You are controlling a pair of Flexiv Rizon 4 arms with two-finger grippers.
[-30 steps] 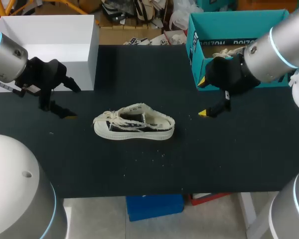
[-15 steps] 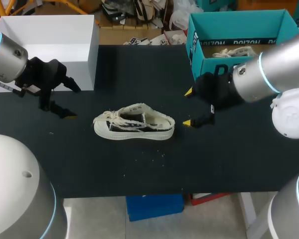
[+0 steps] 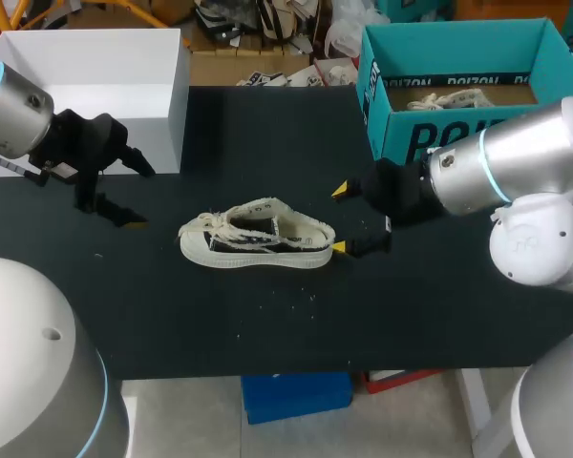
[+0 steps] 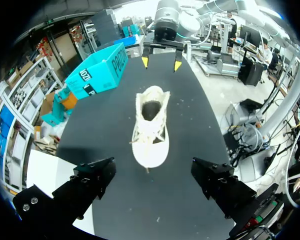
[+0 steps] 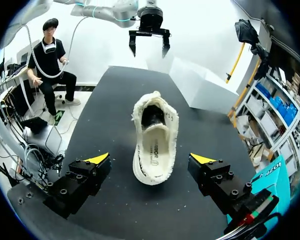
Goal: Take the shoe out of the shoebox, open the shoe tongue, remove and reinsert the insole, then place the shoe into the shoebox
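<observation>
A white-and-black canvas shoe lies on its sole in the middle of the black table, toe toward my left arm. In the right wrist view the shoe shows its insole, and its heel lies between the spread fingertips of my right gripper, untouched. From above, my right gripper stands open at the heel. My left gripper hangs open well left of the toe, with the shoe ahead of its fingers. The teal shoebox stands at the back right.
A second shoe lies inside the teal shoebox. A white box stands at the back left, behind my left arm. Small crumbs dot the table in front of the shoe.
My right arm has swung left from the front of the shoebox to the shoe's heel, its fingers still open. The left arm and the shoe have not moved.
</observation>
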